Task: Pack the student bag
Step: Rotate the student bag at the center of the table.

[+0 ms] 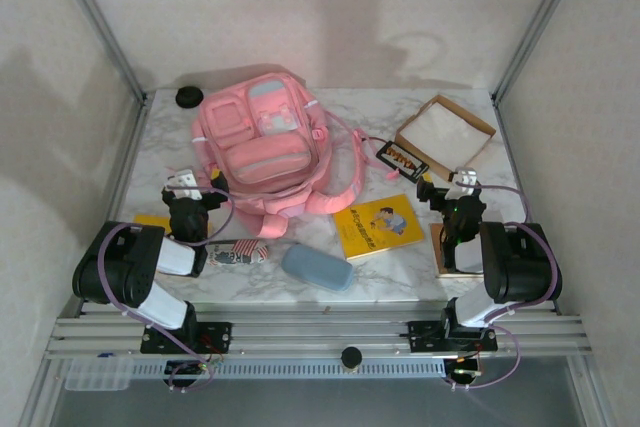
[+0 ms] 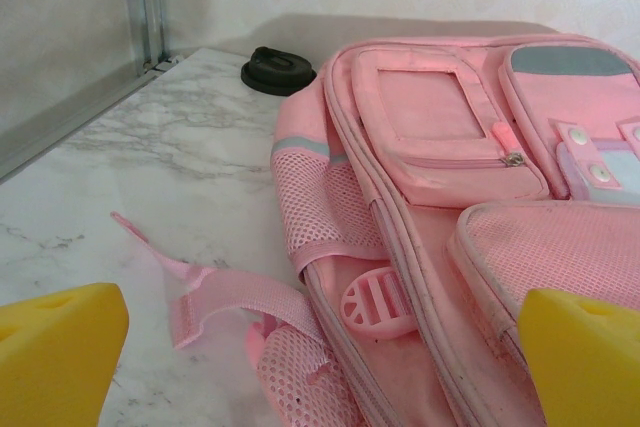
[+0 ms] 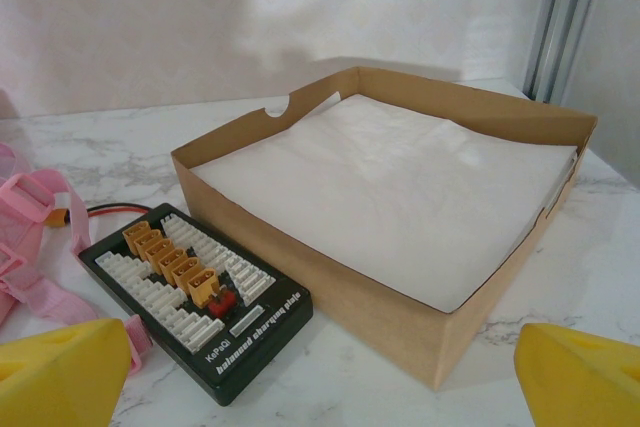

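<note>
The student bag point(image 1: 265, 142), a pink backpack with pale grey-blue panels, lies flat at the back left of the marble table, its front pockets up and zipped. In the left wrist view the student bag point(image 2: 450, 177) takes up the right side, with a strap and a mesh side pocket nearest. My left gripper point(image 1: 190, 187) stands open just left of the bag's lower corner; its yellow fingertips point(image 2: 60, 347) have nothing between them. My right gripper point(image 1: 455, 185) is open too, facing the cardboard box, and the right gripper point(image 3: 322, 372) holds nothing.
A yellow book point(image 1: 378, 227), a blue-grey oval case point(image 1: 317, 267) and a patterned pouch point(image 1: 238, 252) lie in front of the bag. A black charging board point(image 3: 195, 297) rests beside the brown cardboard box point(image 3: 350, 287). A black round lid point(image 2: 278, 70) sits at the back left corner.
</note>
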